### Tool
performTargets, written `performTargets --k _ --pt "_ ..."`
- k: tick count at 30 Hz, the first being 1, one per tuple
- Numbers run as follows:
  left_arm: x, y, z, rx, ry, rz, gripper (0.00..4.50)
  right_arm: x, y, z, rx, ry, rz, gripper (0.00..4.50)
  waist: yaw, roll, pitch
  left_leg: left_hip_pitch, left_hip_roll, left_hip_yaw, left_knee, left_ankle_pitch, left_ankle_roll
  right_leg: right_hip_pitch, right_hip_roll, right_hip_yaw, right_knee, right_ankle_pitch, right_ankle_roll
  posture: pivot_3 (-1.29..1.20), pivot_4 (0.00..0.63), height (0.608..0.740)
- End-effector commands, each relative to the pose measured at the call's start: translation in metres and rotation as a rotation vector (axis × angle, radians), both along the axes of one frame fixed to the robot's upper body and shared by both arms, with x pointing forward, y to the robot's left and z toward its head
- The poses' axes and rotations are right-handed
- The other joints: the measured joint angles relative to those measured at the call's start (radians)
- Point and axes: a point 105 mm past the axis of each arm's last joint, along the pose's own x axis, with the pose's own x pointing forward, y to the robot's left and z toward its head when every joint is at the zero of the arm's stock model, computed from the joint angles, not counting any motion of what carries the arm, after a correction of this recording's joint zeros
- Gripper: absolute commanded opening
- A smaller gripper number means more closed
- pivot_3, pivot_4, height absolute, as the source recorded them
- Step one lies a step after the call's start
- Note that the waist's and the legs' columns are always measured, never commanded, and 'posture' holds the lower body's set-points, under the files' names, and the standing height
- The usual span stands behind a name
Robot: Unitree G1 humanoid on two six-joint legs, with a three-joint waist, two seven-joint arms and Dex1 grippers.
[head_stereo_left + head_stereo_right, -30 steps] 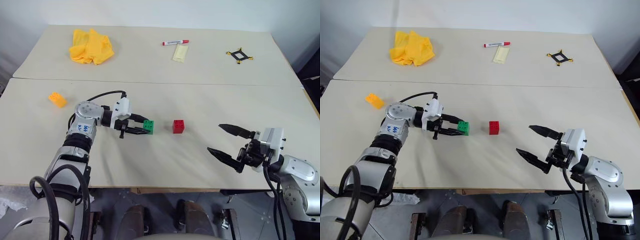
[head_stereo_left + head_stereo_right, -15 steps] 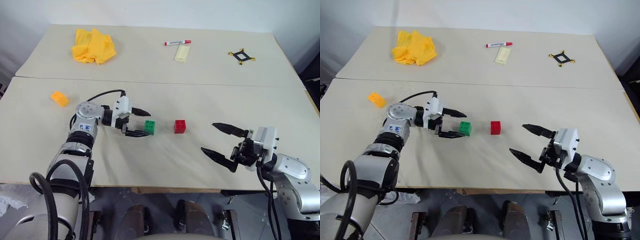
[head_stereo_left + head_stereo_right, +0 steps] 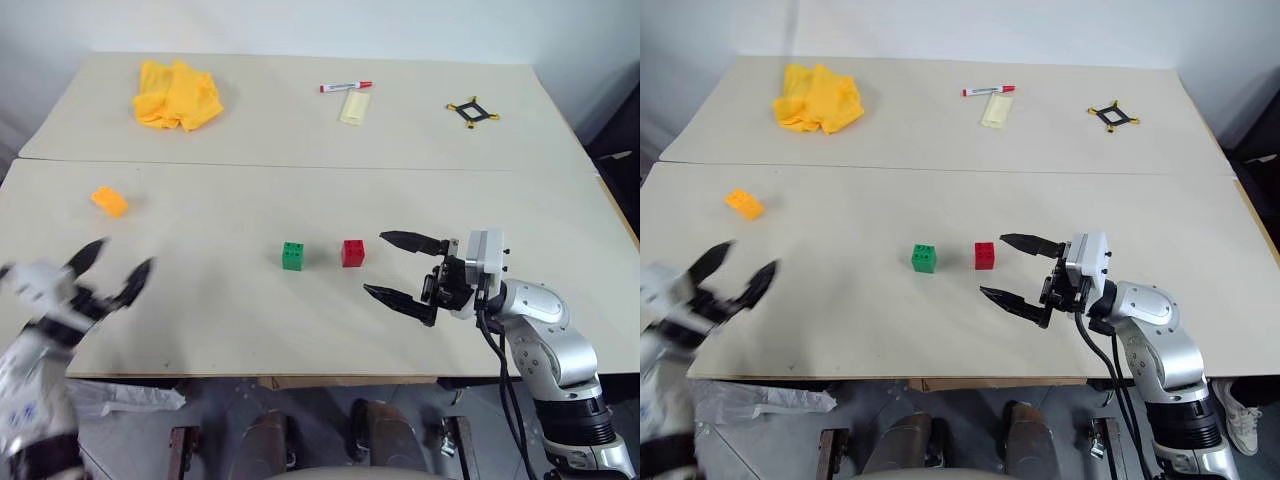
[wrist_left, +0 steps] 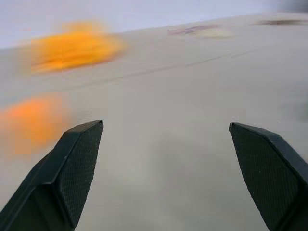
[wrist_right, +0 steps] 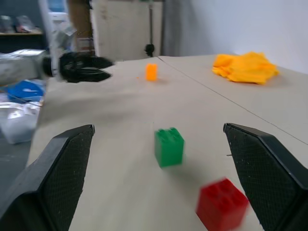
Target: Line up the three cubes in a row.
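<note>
The right tool (image 3: 398, 268) hovers low over the desk (image 3: 300, 330) with its two black fingers spread wide and nothing between them, its tips pointing toward the red cube (image 3: 353, 252), which sits just beside them but apart from both. The green cube (image 3: 293, 256) stands close to the red one on its far side from that tool, a narrow strip of bare desk between the two, both upright with their studs up. The orange-yellow cube (image 3: 109, 201) lies well apart from that pair, near the desk's left edge and a little farther back. The left tool (image 3: 110, 270) is at the near left corner of the desk, blurred, its fingers likewise parted and empty, well clear of all three cubes; in its own wrist view the two dark fingers (image 4: 67, 178) stand far apart over bare desk, with the orange-yellow cube as a blur beyond them. In the right wrist view the green cube and the red cube sit between the spread fingers, touching neither. On the far desk panel lie a crumpled yellow cloth (image 3: 177, 94) at the left, a red-capped marker (image 3: 345, 86) with a pale flat packet (image 3: 355, 106) just beside it near the middle, and a black-and-yellow square frame (image 3: 471, 111) at the right. No container can be seen on the desk; everything rests directly on its surface.
</note>
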Motion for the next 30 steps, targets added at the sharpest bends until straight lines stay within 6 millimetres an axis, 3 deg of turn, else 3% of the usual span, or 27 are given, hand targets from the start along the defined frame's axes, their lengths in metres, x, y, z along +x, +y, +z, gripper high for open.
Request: performTargets --k 1,5,8,12,14,17,20,24,27,30 --pt "-0.035 0.013 0.012 0.000 -0.063 0.163 4.45 -0.002 0.001 0.017 0.001 -0.082 0.040 4.50 0.012 0.000 0.000 0.000 0.000 -0.001 0.002 0.000 0.001 0.001 0.000 0.000 -0.001 0.000 0.000 0.00 0.150 0.740" --pt "-0.061 0.022 0.009 -0.048 -0.070 0.305 4.45 0.001 0.003 0.020 0.005 -0.075 0.066 4.50 0.026 -0.001 -0.001 0.002 0.000 -0.002 0.003 -0.001 0.001 0.006 -0.001 0.000 -0.005 0.001 0.001 0.00 0.150 0.740" --pt "-0.056 0.016 0.013 -0.095 -0.080 0.290 4.45 0.000 0.007 0.015 0.002 -0.056 0.093 4.50 0.025 -0.001 -0.001 0.001 0.001 -0.003 0.003 -0.002 0.000 0.006 0.000 0.000 -0.006 0.001 0.000 0.00 0.150 0.740" --pt "0.006 0.011 0.035 -0.063 -0.041 0.245 4.45 0.001 0.009 0.015 0.007 -0.049 0.113 4.50 0.032 -0.001 -0.001 0.001 0.001 -0.003 0.003 -0.001 -0.001 0.006 0.001 -0.001 -0.003 0.000 0.000 0.00 0.150 0.740" --pt "0.027 0.009 0.045 -0.074 -0.036 0.251 4.45 0.001 0.009 0.016 0.008 -0.050 0.114 4.50 0.027 -0.001 -0.001 0.000 0.001 -0.004 0.004 0.000 -0.001 0.005 0.002 -0.003 -0.002 0.000 -0.001 0.00 0.150 0.740" --pt "0.069 -0.010 0.064 -0.028 -0.048 0.106 4.45 0.005 0.011 0.017 0.014 -0.055 0.103 4.50 0.015 -0.001 -0.002 0.003 0.000 0.000 0.004 -0.002 0.000 0.005 0.002 -0.003 0.000 0.001 0.000 0.00 0.150 0.740" --pt "0.088 -0.011 0.065 0.009 -0.014 0.043 4.45 0.006 0.012 0.017 0.017 -0.057 0.101 4.50 0.000 -0.001 -0.002 0.000 0.000 0.003 0.003 -0.002 0.000 -0.001 0.003 -0.004 0.003 0.001 0.000 0.00 0.150 0.740" --pt "0.127 0.011 0.063 0.079 0.104 -0.018 4.45 0.007 0.011 0.016 0.005 -0.060 0.087 4.50 -0.002 -0.002 -0.002 0.000 -0.003 0.008 -0.002 -0.001 -0.003 -0.005 0.006 -0.006 0.002 0.000 -0.001 0.00 0.150 0.740" --pt "0.142 0.025 0.069 0.053 0.121 0.013 4.45 0.009 0.008 0.016 0.006 -0.062 0.060 4.50 -0.004 -0.002 -0.002 0.001 -0.003 0.010 -0.004 0.000 -0.004 -0.005 0.006 -0.006 0.001 0.000 -0.001 0.00 0.150 0.740" --pt "0.154 0.025 0.071 0.040 0.130 0.048 4.45 0.007 0.007 0.015 0.011 -0.063 0.047 4.50 -0.003 -0.003 -0.002 0.000 -0.004 0.010 -0.004 0.000 -0.004 -0.006 0.006 -0.006 0.001 0.000 -0.001 0.00 0.150 0.740"
